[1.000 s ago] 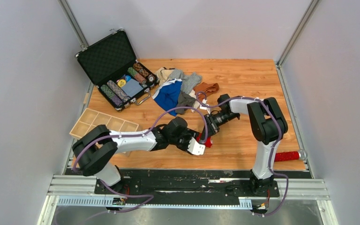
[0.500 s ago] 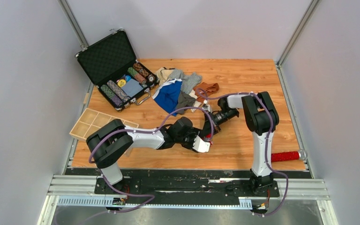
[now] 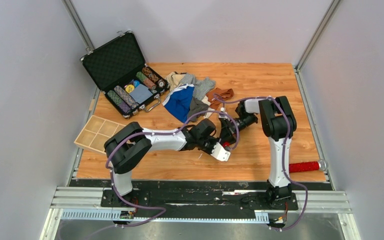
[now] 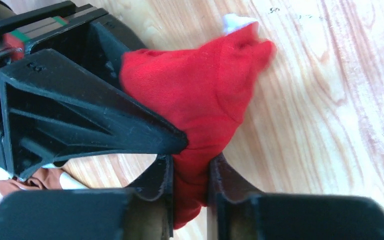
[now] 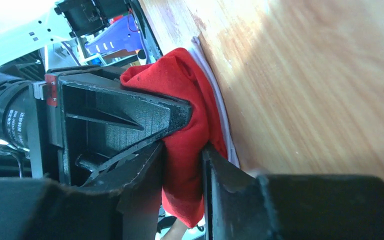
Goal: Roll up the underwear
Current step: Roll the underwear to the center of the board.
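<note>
Both grippers have the same red underwear (image 4: 200, 95) between their fingers just above the wooden table. My left gripper (image 4: 190, 175) is shut on one end of it. My right gripper (image 5: 182, 170) has the red cloth (image 5: 190, 110) between its fingers too but is opening, and each wrist view shows the other arm's black finger pressed against the cloth. In the top view the two grippers meet at mid-table, left gripper (image 3: 221, 146), right gripper (image 3: 226, 134), and only a sliver of red (image 3: 225, 144) shows between them. A heap of other underwear (image 3: 192, 95), blue, grey, beige and brown, lies behind them.
An open black case of poker chips (image 3: 130, 87) stands at the back left. A wooden divided tray (image 3: 100, 132) lies at the left edge. A red bristly stick (image 3: 305, 166) lies at the front right.
Both grippers have stayed almost in place, and the left one has closed on the red underwear. The left arm has stretched further out; the right wrist has turned.
</note>
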{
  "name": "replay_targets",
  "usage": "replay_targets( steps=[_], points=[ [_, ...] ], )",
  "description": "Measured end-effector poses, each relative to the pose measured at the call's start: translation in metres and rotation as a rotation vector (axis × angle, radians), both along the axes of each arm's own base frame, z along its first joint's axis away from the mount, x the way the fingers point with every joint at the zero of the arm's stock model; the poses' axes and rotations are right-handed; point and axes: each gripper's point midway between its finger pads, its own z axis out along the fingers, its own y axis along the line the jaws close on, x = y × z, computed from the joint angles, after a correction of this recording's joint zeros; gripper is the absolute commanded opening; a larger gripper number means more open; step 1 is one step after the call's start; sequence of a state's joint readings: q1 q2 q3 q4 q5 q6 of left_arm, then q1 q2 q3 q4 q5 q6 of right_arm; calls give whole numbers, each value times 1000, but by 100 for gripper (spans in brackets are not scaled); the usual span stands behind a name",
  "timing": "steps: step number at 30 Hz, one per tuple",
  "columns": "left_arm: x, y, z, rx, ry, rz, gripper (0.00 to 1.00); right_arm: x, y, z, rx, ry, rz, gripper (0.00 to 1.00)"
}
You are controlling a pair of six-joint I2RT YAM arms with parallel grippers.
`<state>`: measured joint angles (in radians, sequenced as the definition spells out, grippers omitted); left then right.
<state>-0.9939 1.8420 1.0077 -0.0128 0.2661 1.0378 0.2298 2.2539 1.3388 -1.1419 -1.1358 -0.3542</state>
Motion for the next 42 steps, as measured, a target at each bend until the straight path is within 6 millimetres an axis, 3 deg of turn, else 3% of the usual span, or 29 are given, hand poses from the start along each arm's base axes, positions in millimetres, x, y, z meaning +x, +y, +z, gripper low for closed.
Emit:
replay_targets(
  steps=[4,7,11,14,17,20,22,25,27,29,34,39,42],
  points=[
    [9,-1,2,62,21,-10,0,6,-8,0,-3,-82,34,96],
    [22,6,3,91,34,4,0,10,-11,14,-24,-97,30,100],
    [25,5,3,127,74,-17,0,27,-23,18,-81,-107,-2,100],
    [20,-1,3,141,111,-43,0,61,-39,24,-119,-278,-30,100],
    [11,-5,4,152,150,-68,0,104,-65,56,-140,-563,-90,100],
    [5,-7,3,165,199,-70,0,134,-108,119,-208,-952,-209,100],
    [3,-8,4,169,231,-57,0,136,-142,169,-314,-1236,-312,100],
    [-1,-8,4,175,276,-37,0,108,-160,221,-411,-1572,-394,96],
    [-3,-9,4,179,303,-24,0,80,-152,230,-402,-1711,-374,89],
    [-5,-10,4,182,331,-10,0,55,-144,220,-381,-1781,-325,84],
    [-13,-11,4,194,407,17,0,-6,-132,167,-350,-1848,-158,76],
    [-19,-13,3,210,489,53,0,-63,-109,164,-210,-2066,81,79],
    [-19,-14,3,212,533,83,0,-78,-101,144,-136,-2071,195,78]
  ],
)
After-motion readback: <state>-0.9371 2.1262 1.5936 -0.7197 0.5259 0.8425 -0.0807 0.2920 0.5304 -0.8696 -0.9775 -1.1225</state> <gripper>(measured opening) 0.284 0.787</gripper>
